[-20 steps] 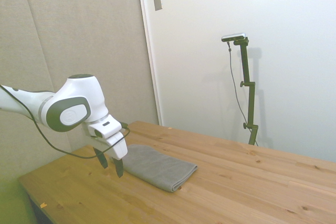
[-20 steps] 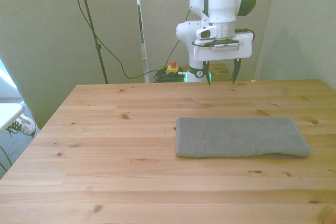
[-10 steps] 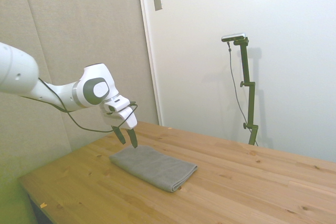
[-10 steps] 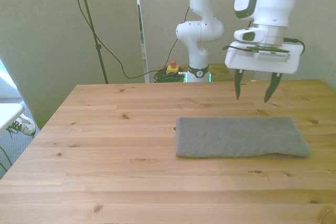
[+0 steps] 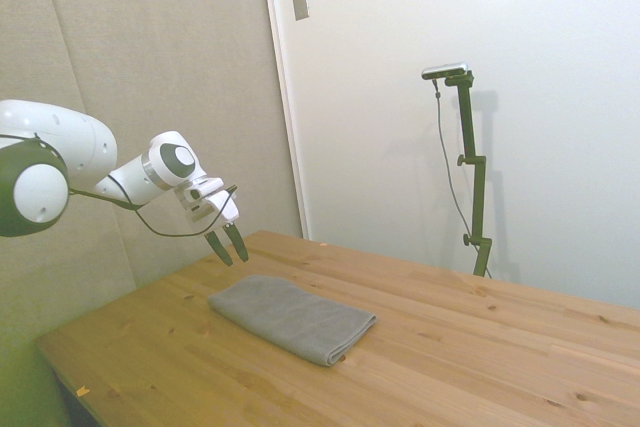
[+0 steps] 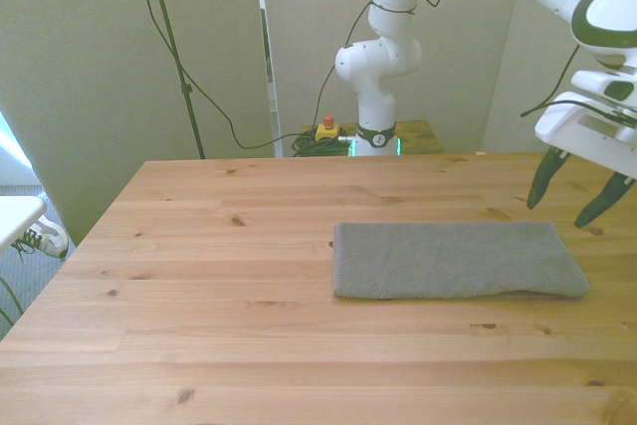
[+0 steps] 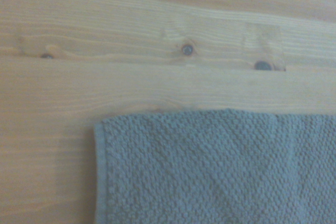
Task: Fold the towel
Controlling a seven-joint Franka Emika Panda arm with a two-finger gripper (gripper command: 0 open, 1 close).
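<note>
The towel (image 6: 453,261) is a plain grey cloth lying flat as a long folded rectangle on the wooden table (image 6: 219,276), toward the front view's right. In the side view the towel (image 5: 290,319) lies near the table's left end. My gripper (image 6: 559,212) hangs open and empty, tilted, a little above the table just behind the towel's end at the front view's right. From the side, the gripper (image 5: 232,255) is above and behind the towel's far corner, not touching it. The wrist view shows one corner of the towel (image 7: 220,169) with bare wood beside it.
Bare wood spreads across the front view's left half and in front of the towel. A small yellow box with a red button (image 6: 325,129) sits on the robot's wooden stand behind the table. A white surface edge (image 6: 15,214) pokes in at the front view's left.
The gripper has swung toward the front view's right, from above the table's far edge to near the towel's right end. It stays open. The towel has not moved.
</note>
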